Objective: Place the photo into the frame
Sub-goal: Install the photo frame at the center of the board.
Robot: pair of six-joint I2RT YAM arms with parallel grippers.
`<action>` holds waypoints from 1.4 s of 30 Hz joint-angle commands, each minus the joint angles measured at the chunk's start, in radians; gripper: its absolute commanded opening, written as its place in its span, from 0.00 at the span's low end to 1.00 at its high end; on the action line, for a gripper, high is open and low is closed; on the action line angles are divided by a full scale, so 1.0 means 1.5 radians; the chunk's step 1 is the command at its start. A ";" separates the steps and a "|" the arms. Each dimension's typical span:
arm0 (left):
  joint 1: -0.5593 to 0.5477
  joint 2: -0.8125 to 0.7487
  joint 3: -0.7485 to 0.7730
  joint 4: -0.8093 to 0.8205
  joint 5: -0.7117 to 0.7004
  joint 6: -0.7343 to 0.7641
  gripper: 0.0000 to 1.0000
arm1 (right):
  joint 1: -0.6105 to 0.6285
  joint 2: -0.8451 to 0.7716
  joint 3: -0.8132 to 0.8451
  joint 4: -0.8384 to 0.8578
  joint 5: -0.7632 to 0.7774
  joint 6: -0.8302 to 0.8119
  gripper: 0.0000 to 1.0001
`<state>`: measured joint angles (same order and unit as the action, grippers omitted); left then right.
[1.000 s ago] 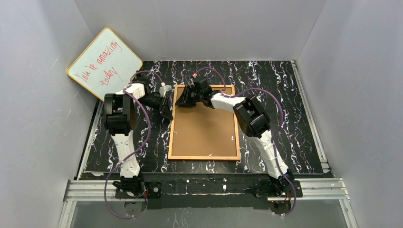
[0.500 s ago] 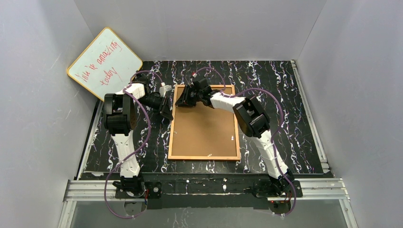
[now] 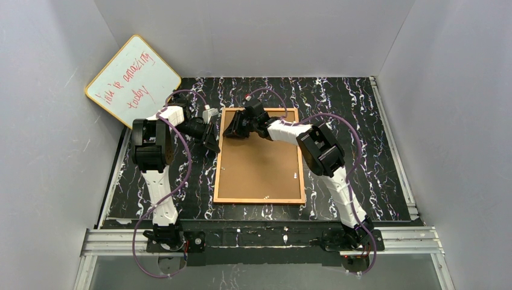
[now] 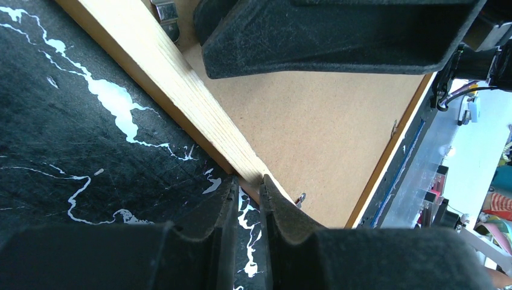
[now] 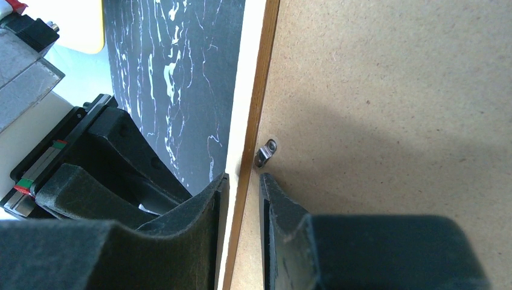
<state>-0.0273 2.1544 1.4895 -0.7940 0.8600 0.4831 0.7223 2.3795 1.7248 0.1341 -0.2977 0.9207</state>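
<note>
The frame (image 3: 259, 163) lies face down on the mat, its brown fibreboard back up. The photo is out of view. My left gripper (image 3: 212, 144) is at the frame's left rail, a little below the far left corner. In the left wrist view its nearly closed fingertips (image 4: 249, 184) pinch the pale wooden rail (image 4: 181, 96). My right gripper (image 3: 232, 130) is at the same rail near the far left corner. In the right wrist view it (image 5: 241, 181) straddles the rail (image 5: 250, 109), one finger outside and one on the back board.
A yellow-edged whiteboard (image 3: 133, 80) with red writing leans in the far left corner. Small metal retaining clips sit on the back board (image 5: 265, 151) (image 4: 300, 197). The black marbled mat (image 3: 362, 139) surrounds the frame, with grey walls on three sides.
My right arm's elbow has shifted slightly to the right. Both grippers and the frame stay where they were.
</note>
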 commanded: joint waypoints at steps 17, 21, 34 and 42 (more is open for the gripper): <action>-0.019 0.034 -0.026 0.021 -0.086 0.054 0.08 | 0.009 0.055 0.067 -0.059 0.031 0.015 0.31; -0.019 0.035 -0.027 0.021 -0.085 0.054 0.08 | 0.009 0.061 0.073 -0.066 0.045 0.005 0.31; -0.019 0.024 -0.028 0.014 -0.105 0.060 0.08 | 0.009 0.005 0.037 0.038 -0.003 -0.035 0.42; -0.016 0.018 -0.015 -0.008 -0.099 0.058 0.08 | 0.004 -0.125 -0.104 0.086 -0.108 -0.044 0.50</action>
<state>-0.0273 2.1529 1.4929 -0.8021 0.8547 0.4915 0.7288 2.3272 1.6524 0.2111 -0.3729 0.8864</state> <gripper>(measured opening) 0.151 0.495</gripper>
